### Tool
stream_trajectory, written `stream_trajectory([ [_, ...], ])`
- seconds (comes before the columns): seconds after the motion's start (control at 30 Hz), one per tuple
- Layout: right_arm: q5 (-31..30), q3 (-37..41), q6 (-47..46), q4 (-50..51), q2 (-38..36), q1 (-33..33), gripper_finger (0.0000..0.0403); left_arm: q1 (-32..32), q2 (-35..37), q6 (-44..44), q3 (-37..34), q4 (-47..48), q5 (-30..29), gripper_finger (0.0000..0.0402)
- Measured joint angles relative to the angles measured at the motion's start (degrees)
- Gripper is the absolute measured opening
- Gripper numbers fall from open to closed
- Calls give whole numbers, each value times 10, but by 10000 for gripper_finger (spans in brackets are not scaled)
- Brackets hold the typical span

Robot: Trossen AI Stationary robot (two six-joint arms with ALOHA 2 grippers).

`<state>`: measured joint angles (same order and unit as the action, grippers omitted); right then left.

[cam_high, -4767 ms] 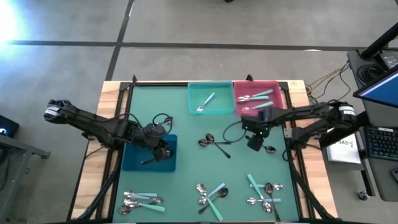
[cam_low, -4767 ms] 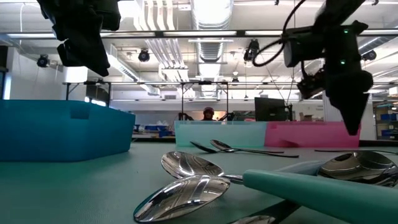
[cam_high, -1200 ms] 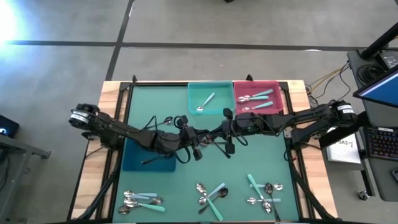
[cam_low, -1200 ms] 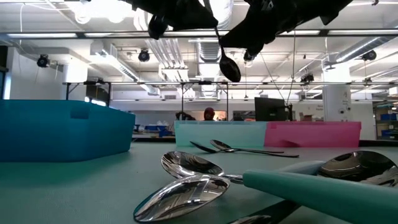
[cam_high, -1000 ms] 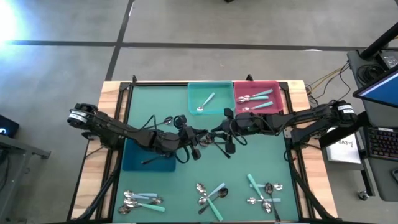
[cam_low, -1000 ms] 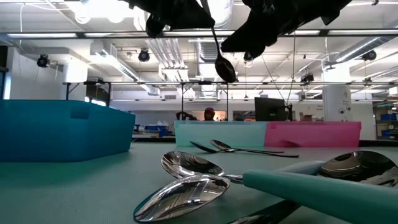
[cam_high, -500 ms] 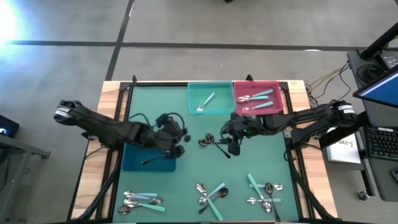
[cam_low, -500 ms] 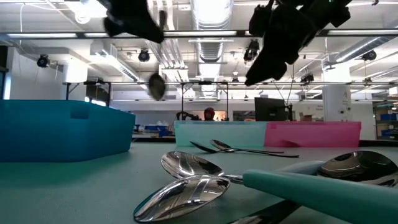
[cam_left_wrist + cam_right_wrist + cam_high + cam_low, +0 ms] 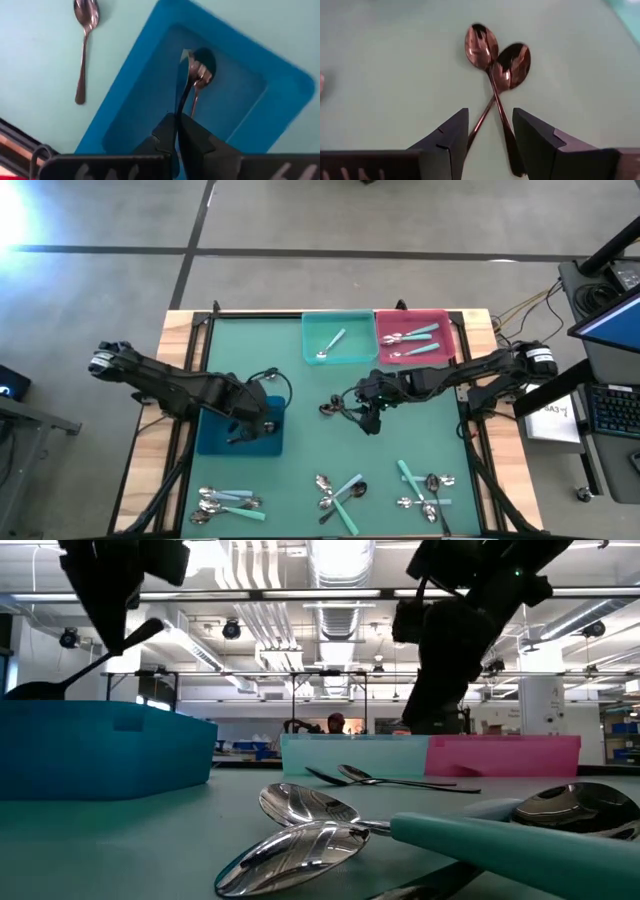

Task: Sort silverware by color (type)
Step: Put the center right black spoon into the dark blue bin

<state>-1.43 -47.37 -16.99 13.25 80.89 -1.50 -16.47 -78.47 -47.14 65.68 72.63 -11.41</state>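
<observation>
We find the left gripper (image 9: 176, 131) clenched on the handle of a dark spoon (image 9: 184, 80), which it holds over the inside of the blue bin (image 9: 150, 95); the bowl of that spoon points down toward a second dark spoon (image 9: 196, 95) lying on the bin floor directly beneath it. Just outside the bin, on the green mat (image 9: 290, 470), one more spoon (image 9: 84, 45) lies apart from the gripper. We find the right gripper (image 9: 490, 131) with its fingers (image 9: 451, 135) parted and grasping nothing, low over two crossed dark spoons (image 9: 495, 65) whose handles run in between the fingers. Beyond it stand the teal bin (image 9: 337, 338), holding one spoon, and the pink bin (image 9: 414, 337), holding teal-handled spoons. Farther off, along the table's near edge, three clusters of spoons (image 9: 340, 495) lie mixed, shiny ones among teal-handled ones.
</observation>
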Motion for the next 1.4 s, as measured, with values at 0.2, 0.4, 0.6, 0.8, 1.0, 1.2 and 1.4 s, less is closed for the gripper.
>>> stream_trajectory([
  [0.2, 0, 0, 0, 2, 10, 0, 144, 0, -30, 1, -1, 7, 5, 0],
  [0.4, 0, 0, 0, 2, 10, 0, 144, 0, -57, 1, -1, 17, 23, 0],
  [0.6, 0, 0, -20, 2, 10, 0, 144, 0, -77, 0, -1, 23, 66, 0],
  [0.8, -1, 0, -20, -3, 10, 0, 144, 1, -83, -21, 1, 24, 66, 1],
  [1.0, -14, 0, -19, -10, 10, 0, 144, 1, -83, -48, 1, 25, 66, 18],
  [1.2, -47, 0, -10, -20, 10, 0, 144, 1, -83, -64, 1, 25, 66, 36],
  [1.4, -43, 0, 3, -29, 10, 0, 144, 1, -83, -54, 1, 10, 63, 68],
])
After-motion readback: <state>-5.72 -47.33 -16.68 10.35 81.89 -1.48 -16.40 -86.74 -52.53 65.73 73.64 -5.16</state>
